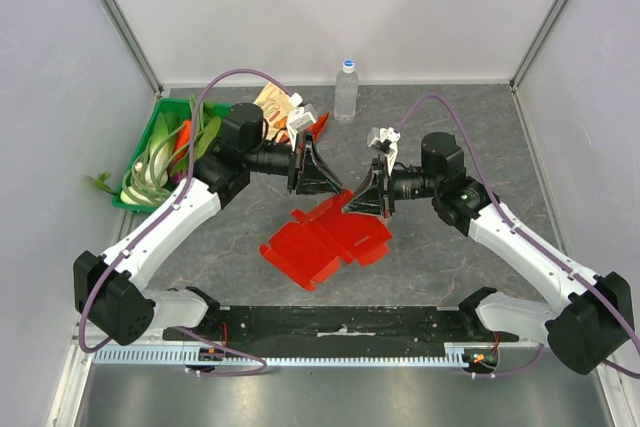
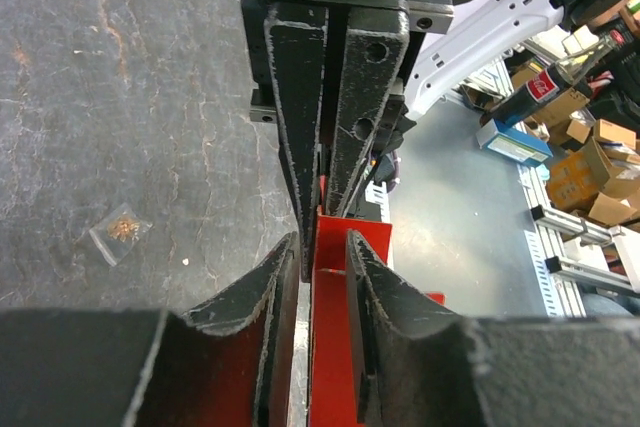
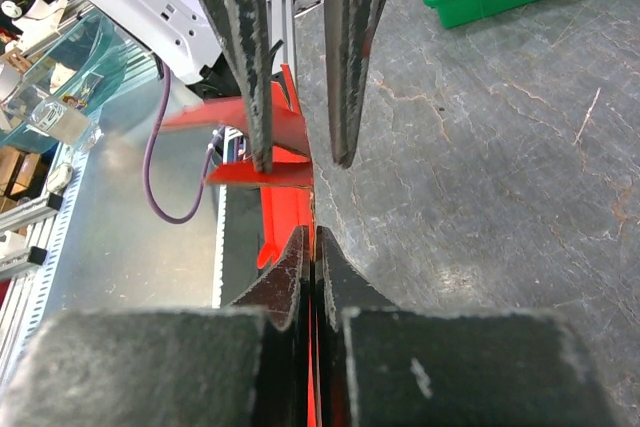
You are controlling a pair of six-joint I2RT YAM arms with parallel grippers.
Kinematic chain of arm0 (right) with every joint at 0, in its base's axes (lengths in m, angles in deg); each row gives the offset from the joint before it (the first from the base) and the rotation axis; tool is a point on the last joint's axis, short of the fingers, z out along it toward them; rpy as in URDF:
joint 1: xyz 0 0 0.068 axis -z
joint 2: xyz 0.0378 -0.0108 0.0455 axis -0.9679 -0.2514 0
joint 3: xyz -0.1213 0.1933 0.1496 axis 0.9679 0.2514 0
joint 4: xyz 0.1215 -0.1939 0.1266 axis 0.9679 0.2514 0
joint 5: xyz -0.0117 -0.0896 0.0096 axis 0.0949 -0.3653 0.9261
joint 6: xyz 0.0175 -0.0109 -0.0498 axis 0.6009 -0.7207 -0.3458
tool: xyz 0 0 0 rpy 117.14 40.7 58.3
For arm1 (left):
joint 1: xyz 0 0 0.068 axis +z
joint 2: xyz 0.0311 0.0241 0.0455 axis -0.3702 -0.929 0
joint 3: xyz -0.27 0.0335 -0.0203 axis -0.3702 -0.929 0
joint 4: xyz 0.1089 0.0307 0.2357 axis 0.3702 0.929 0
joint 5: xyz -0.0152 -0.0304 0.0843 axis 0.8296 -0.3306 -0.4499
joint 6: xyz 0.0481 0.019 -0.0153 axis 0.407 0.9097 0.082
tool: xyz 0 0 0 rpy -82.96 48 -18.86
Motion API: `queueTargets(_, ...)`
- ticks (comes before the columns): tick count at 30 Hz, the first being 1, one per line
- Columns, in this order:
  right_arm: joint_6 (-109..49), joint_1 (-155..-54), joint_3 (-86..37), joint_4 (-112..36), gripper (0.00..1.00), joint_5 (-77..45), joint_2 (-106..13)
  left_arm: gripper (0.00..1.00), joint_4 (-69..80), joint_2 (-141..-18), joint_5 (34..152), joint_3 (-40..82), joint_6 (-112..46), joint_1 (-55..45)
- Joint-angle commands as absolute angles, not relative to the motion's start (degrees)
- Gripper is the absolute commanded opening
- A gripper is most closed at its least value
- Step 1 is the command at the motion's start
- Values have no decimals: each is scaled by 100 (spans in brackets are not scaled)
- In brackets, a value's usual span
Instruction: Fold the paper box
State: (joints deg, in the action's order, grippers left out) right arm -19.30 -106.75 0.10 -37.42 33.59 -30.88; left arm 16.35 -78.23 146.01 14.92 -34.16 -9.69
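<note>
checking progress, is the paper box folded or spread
Mostly spread: the paper box is held up in the air, hanging from the right claw.

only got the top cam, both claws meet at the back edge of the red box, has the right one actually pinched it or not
Observer: Yes. In the right wrist view the right claw is shut on a thin edge of the paper box, with a sliver of red between its jaws.
Operator: and the left one
Observer: In the left wrist view the left claw is open. Its jaws stand on either side of an upright red flap, with a gap showing on one side.
Operator: anything loose near them
Observer: The left wrist view shows a small clear packet lying on the table, apart from the box.
</note>
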Motion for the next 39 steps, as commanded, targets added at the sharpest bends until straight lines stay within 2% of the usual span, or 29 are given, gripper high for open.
queueTargets(1,-1782,-10717,-284,-4028,0,3414,-3115,32,1676,-7683,14907,1424,-3140,-1097)
queueTargets(15,-1641,-10919,-222,-4503,0,3783,-3053,28,1571,-7982,15223,1459,-3289,-1141)
queueTargets(19,-1685,-10954,-249,-4494,0,3836,-3036,34,1544,-7999,15189,1460,-3298,-1150)
queueTargets(24,-1790,-10945,-240,-4310,0,3766,-2992,34,1588,-7807,14863,1442,-3228,-1132)
queueTargets(25,-1808,-10954,-240,-4248,0,3766,-2992,36,1588,-7771,14759,1416,-3219,-1132)
queueTargets(26,-1825,-10963,-240,-4230,0,3757,-2983,42,1614,-7736,14705,1407,-3141,-1132)
queueTargets(30,-1826,-10963,-266,-4204,0,3775,-2886,46,1799,-7770,14819,1416,-3026,-1141)
queueTargets(34,-1843,-10971,-345,-4213,0,3801,-2895,38,1633,-7972,15187,1424,-3219,-1158)
queueTargets(36,-1834,-10971,-354,-4213,0,3775,-2904,30,1588,-7990,15232,1424,-3272,-1167)
queueTargets(37,-1843,-10971,-354,-4239,0,3757,-2904,25,1579,-7982,15241,1416,-3263,-1176)
queueTargets(38,-1834,-10980,-346,-4248,0,3740,-2904,12,1588,-7956,15232,1407,-3237,-1176)
queueTargets(39,-1834,-10980,-337,-4257,0,3713,-2912,5,1588,-7929,15197,1407,-3228,-1176)
